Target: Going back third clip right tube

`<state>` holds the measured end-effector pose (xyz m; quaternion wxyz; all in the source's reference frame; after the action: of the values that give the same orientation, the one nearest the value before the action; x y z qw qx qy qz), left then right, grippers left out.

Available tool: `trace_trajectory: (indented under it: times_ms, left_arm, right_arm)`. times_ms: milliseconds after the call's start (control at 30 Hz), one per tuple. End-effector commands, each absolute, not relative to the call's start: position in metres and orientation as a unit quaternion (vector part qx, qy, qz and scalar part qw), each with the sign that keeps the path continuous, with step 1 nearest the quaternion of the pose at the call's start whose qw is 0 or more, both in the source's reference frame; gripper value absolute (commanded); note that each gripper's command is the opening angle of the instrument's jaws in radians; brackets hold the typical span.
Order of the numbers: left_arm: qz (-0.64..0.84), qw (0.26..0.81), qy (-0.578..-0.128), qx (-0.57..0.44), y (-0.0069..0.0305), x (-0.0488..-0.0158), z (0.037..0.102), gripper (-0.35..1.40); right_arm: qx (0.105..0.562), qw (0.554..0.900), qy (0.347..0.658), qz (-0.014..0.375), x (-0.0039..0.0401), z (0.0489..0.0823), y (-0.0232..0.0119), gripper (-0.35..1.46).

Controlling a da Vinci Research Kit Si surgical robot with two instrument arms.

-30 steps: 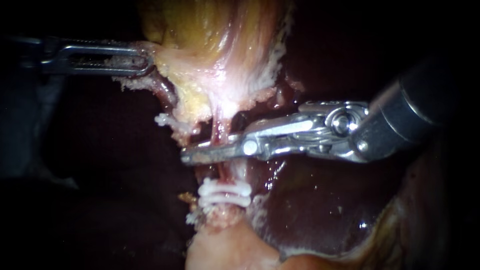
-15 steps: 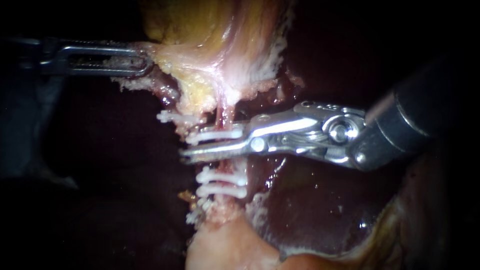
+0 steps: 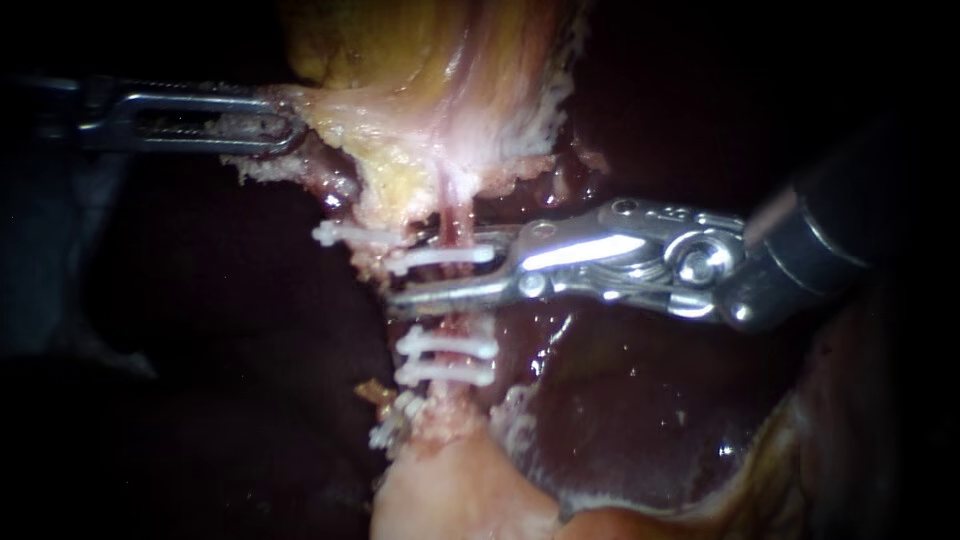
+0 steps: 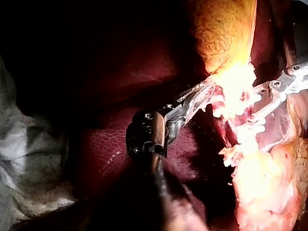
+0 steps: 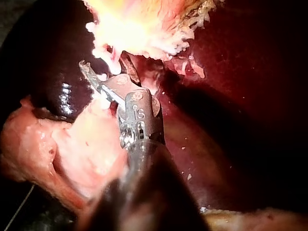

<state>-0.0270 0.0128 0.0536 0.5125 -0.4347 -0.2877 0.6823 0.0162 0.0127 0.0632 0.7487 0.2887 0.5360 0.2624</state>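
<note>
Now the third clip (image 3: 445,258) lies crosswise on the right tube (image 3: 455,215). The right instrument (image 3: 420,275) brackets the tube, its hand narrowly parted and gripping nothing; its way out runs straight off the tube along its shaft. The left instrument (image 3: 285,122) clamps the gallbladder (image 3: 400,100).

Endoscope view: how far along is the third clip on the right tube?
Done: a third white clip sits on the thin pink tube, above two lower white clips. In hand: the right instrument's open silver jaws straddle it. To do: back them clear. The left instrument grips yellowish tissue.
</note>
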Motion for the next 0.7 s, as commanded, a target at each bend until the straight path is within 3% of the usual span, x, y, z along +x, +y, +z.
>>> trace_trajectory:
  times_ms: [33,467,700]
  left_arm:
    - [0.682,0.512,-0.288,-0.435,0.0128,-0.027,0.0536,-0.35]
    - [0.683,0.512,-0.288,-0.435,0.0127,-0.0267,0.0536,-0.35]
    - [0.683,0.512,-0.289,-0.435,0.0128,-0.0267,0.0536,-0.35]
  right_arm:
    - [0.278,0.755,0.539,0.25,0.0157,0.0631,0.0128,0.5]
    - [0.188,0.79,0.56,0.165,0.0094,0.0617,0.0119,0.5]
    - [0.19,0.8,0.558,0.11,0.0059,0.0602,0.0111,0.5]
